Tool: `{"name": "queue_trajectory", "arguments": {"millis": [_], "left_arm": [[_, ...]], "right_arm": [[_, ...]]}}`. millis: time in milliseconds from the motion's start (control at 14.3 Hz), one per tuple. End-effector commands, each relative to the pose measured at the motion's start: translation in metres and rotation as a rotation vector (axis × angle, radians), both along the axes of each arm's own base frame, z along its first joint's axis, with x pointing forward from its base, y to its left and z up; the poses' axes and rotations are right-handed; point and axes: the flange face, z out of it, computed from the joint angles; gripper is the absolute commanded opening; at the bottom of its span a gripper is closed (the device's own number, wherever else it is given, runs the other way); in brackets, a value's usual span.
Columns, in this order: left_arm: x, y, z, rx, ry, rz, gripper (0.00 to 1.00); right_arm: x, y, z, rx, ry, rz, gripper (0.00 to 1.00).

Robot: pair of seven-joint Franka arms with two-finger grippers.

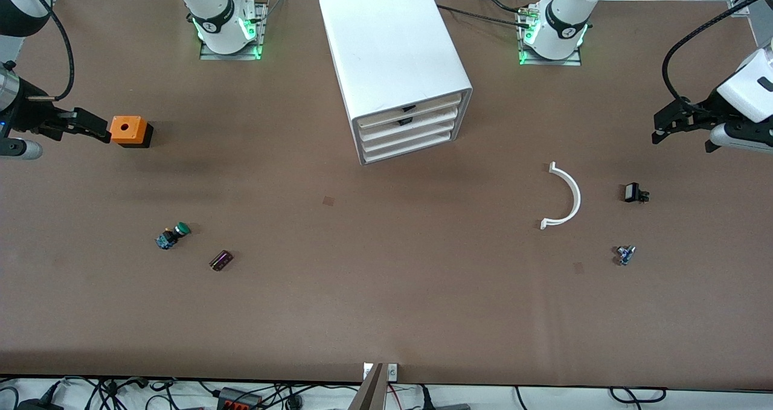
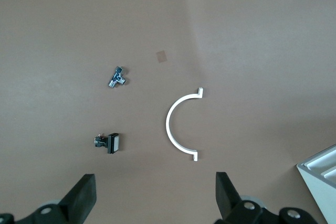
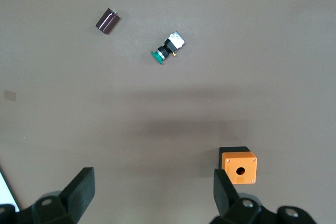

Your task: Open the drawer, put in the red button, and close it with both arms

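The white four-drawer cabinet stands at the middle of the table, near the arms' bases. Its second drawer from the top is shut, like the others. No red button shows in any view. My left gripper is open and empty, up over the left arm's end of the table; in the left wrist view bare table lies between its fingers. My right gripper is open and empty, up beside the orange box at the right arm's end; the right wrist view shows the box beside one finger.
A green-capped button and a dark cylinder lie toward the right arm's end. A white curved strip, a small black part and a small bluish metal part lie toward the left arm's end.
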Motion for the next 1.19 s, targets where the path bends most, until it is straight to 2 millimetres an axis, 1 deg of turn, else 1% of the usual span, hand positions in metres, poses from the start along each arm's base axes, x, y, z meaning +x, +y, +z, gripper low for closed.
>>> {"name": "queue_trajectory", "arguments": {"millis": [0, 70, 279, 419, 558, 698, 837, 907, 1047, 1116], "left_arm": [[-0.006, -0.010, -0.002, -0.001, 0.017, -0.002, 1.00], [-0.006, -0.013, 0.002, -0.002, 0.024, -0.009, 1.00], [-0.004, -0.007, -0.001, 0.004, 0.036, 0.000, 1.00], [-0.003, -0.006, 0.004, 0.019, 0.030, -0.001, 1.00], [-0.002, -0.006, 0.007, 0.019, 0.059, -0.001, 1.00], [0.003, -0.007, 0.013, 0.021, 0.080, -0.007, 1.00], [0.013, -0.015, 0.019, 0.021, 0.076, -0.018, 1.00], [0.018, -0.016, 0.018, 0.021, 0.077, -0.019, 1.00], [0.018, -0.007, 0.017, 0.019, 0.082, -0.009, 1.00], [0.018, -0.008, 0.017, 0.018, 0.084, -0.004, 1.00]], "right_arm": [[-0.006, 0.003, 0.005, -0.006, -0.013, 0.017, 1.00], [-0.006, 0.002, 0.005, -0.006, -0.013, 0.016, 1.00], [0.000, 0.004, 0.014, -0.005, -0.030, 0.016, 1.00], [0.001, 0.004, 0.013, -0.003, -0.030, 0.012, 1.00], [0.000, 0.005, 0.013, -0.003, -0.027, 0.010, 1.00], [0.000, 0.004, 0.013, -0.003, -0.027, 0.007, 1.00], [0.001, 0.004, 0.014, -0.004, -0.033, 0.007, 1.00], [0.001, 0.004, 0.016, -0.004, -0.036, 0.007, 1.00], [0.000, 0.004, 0.016, -0.004, -0.038, 0.007, 1.00], [0.000, 0.004, 0.017, -0.004, -0.039, 0.007, 1.00]]}}
